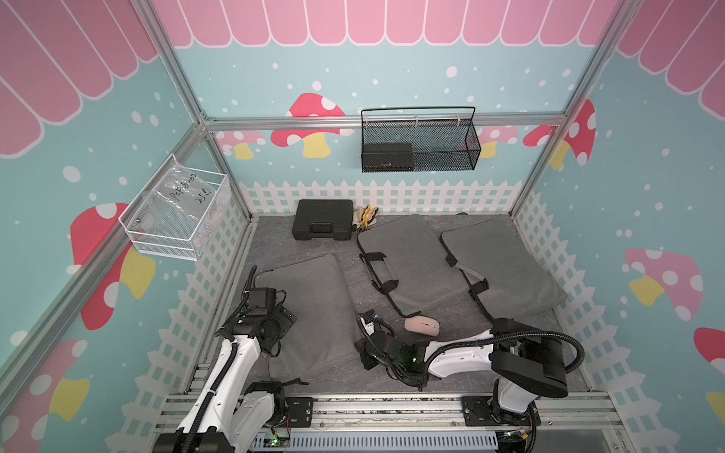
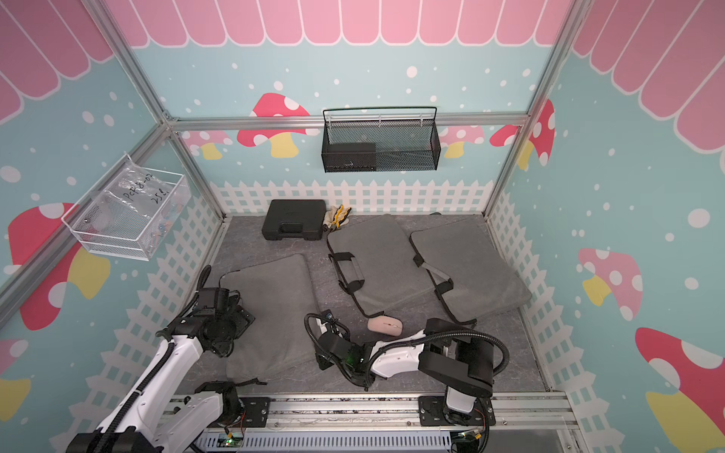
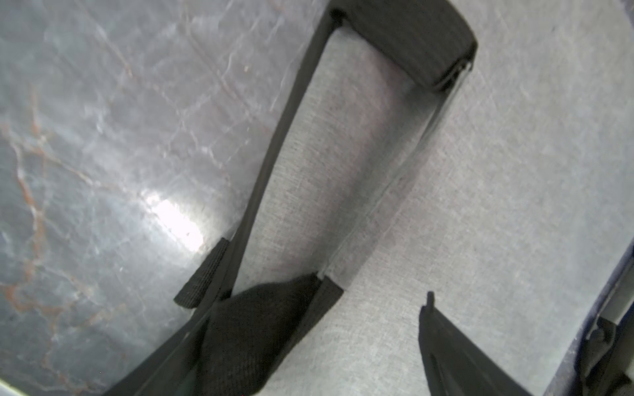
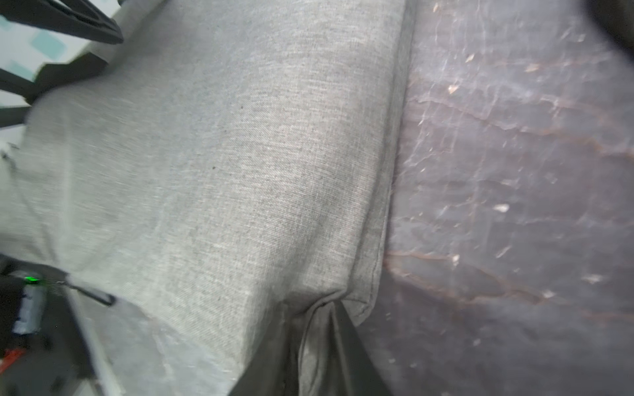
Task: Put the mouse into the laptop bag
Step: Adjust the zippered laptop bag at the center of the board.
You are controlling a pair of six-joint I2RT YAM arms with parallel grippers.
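Three grey laptop bags, one mouse, one case, one pair of gloves and two wall baskets are counted, with two arms.

One white wire basket (image 1: pixel 164 246) hangs on the left wall and holds one clear plastic bag (image 1: pixel 184 192) with handwriting.

The left gripper (image 1: pixel 287 315) hangs over the left edge of the left laptop bag (image 1: pixel 314 298), which lies along the left side of the tabletop (image 1: pixel 353 274). Its jaws stand wide apart with nothing between them. The left wrist view shows one black carry handle (image 3: pixel 404 44) of that bag.

One black case (image 1: pixel 322 219) sits at the far edge, lid down. The gloves (image 1: pixel 365 217) touch its right side.

One black mesh basket (image 1: pixel 443 151) hangs on the back wall and holds one black box (image 1: pixel 387 155) at its left end.

The right gripper (image 1: pixel 363 352) is low at the near right corner of the left laptop bag. Its jaws are slightly parted.

The mouse (image 1: pixel 422 326), pale pink, lies on the bare tabletop just beside the near corner of the middle laptop bag (image 1: pixel 408 259). It is close to the right arm, and neither gripper holds it.

The right laptop bag (image 1: pixel 502 266) lies just beside the middle one, towards the right edge. Each of these two shows one handle on its left side.
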